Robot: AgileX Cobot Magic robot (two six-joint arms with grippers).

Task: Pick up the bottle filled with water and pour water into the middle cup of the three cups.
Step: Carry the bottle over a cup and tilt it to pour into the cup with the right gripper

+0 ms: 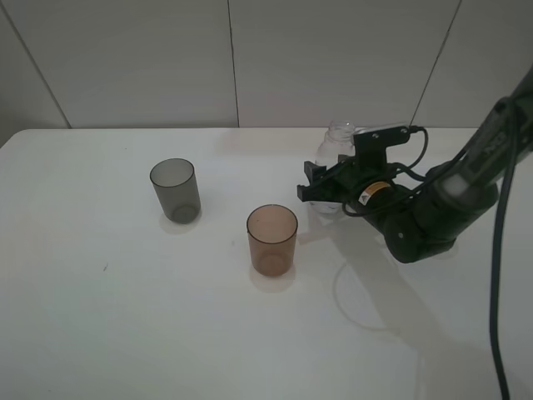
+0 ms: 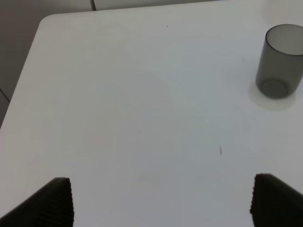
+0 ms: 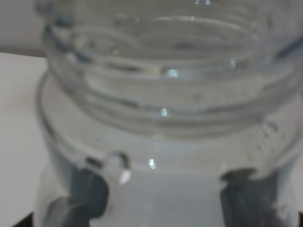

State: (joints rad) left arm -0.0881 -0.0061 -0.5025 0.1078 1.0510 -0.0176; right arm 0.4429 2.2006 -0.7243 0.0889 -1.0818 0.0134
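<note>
From my console, the high camera shows the bottle (image 1: 336,143) standing upright on the white desk (image 1: 125,317), right of centre and towards the far edge, its open threaded neck rising above the black hardware. The right pincer (image 1: 316,185) reaches in from the right and sits around the bottle's body. In the right wrist view the clear neck fills almost the whole picture, with dark fingers (image 3: 90,196) showing on either side of the body lower down. I cannot tell whether they are pressing on the plastic or only flanking it, since the view is too close and too blurred for that. The amber cup (image 1: 271,240) stands upright near the middle of the desk, to the left of the bottle and nearer to me, and apart from both bottle and pincer. The grey cup (image 1: 175,190) stands further left and a little farther back, well apart from the amber one. The left pincer (image 2: 161,203) is released, with its two ribbed fingertips (image 2: 59,201) spread wide at the edges of its own camera picture and only bare desk between them. It holds nothing (the grey cup is the only object that camera picks up, and it is well clear of the fingers).
</note>
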